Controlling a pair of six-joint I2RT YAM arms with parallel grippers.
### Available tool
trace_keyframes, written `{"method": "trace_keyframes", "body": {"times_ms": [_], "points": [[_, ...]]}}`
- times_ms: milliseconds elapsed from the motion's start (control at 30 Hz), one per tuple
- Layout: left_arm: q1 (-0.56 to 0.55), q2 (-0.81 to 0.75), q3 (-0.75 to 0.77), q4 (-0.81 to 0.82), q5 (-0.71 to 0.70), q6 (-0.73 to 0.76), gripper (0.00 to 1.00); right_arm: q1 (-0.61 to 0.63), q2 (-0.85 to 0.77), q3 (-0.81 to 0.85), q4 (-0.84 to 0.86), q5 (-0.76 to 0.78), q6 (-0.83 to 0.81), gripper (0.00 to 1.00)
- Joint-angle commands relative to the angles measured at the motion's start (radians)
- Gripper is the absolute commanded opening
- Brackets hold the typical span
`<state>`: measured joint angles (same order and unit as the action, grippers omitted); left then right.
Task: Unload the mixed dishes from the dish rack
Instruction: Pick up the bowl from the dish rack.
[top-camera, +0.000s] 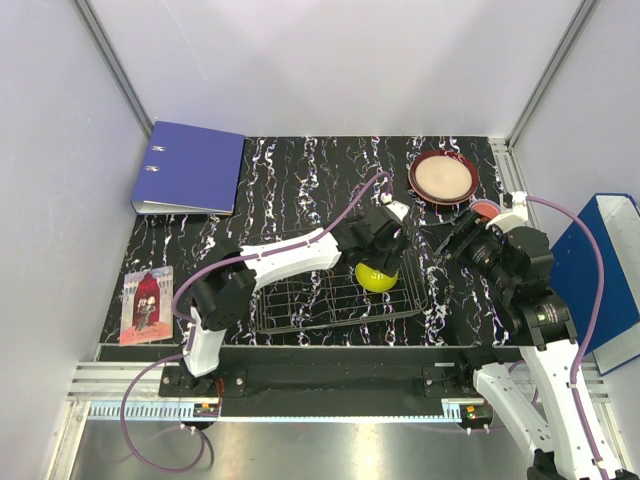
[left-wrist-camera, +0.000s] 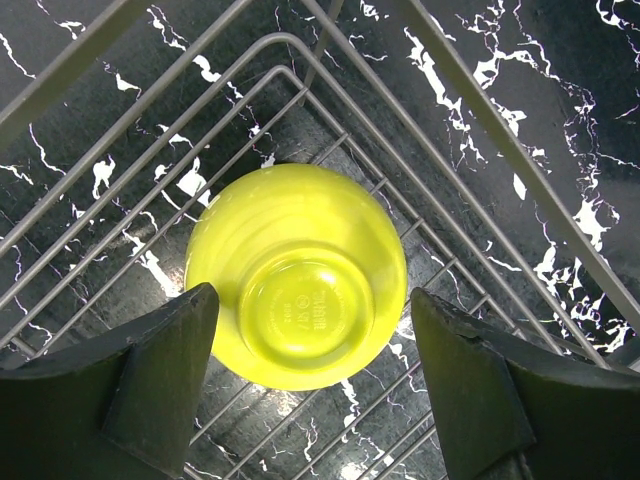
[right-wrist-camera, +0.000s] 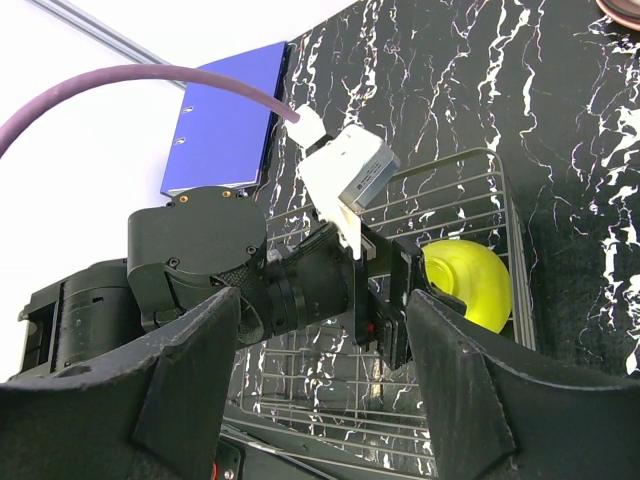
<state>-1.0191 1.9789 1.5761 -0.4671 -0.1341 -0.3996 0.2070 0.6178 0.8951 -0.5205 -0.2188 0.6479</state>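
The left gripper (left-wrist-camera: 312, 300) hangs right over the bowl (left-wrist-camera: 300, 280). Its two dark fingers (left-wrist-camera: 165, 365) are spread wide, one on each side of the bowl. It is not squeezing the bowl; there is a gap on one side, and the other finger sits just beside the rim.

The bowl is straight under the gripper, in between the fingers. It is yellow-green, round, smooth and shiny. It is upside down, so its flat bottom ring faces up at the gripper and its mouth faces down. It is round, so it has no long side.

The bowl sits inside the rack (left-wrist-camera: 480, 105), near a corner that shows just past the fingertips. The rack is made of thin gray metal wires in a grid, with low sides. It is longer than it is wide.

Under the rack is the table (top-camera: 300, 190), black with white squiggly marks.

Off to the side, the right gripper (right-wrist-camera: 322, 310) is up in the air with its fingers wide apart and nothing in them.

Farther back lies a round plate (top-camera: 443, 177), beige with a dark red rim, flat on the table. A blue binder (top-camera: 190, 167) lies at the far corner on the other side.
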Motion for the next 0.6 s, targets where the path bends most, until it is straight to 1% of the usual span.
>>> {"method": "trace_keyframes", "body": {"times_ms": [0,167,333,567], "points": [[-0.004,-0.003,0.009,0.035,0.011,0.004,0.79,0.006,-0.006,-0.002,0.019,0.021,-0.014,0.75],[-0.004,-0.002,0.002,0.035,0.017,0.004,0.77,0.006,-0.007,-0.007,0.019,0.018,-0.010,0.75],[-0.004,0.006,0.002,0.035,0.025,-0.001,0.70,0.006,-0.013,-0.004,0.017,0.021,-0.011,0.75],[-0.003,0.015,-0.008,0.036,0.028,-0.001,0.66,0.008,-0.013,-0.005,0.014,0.022,-0.010,0.75]]}}
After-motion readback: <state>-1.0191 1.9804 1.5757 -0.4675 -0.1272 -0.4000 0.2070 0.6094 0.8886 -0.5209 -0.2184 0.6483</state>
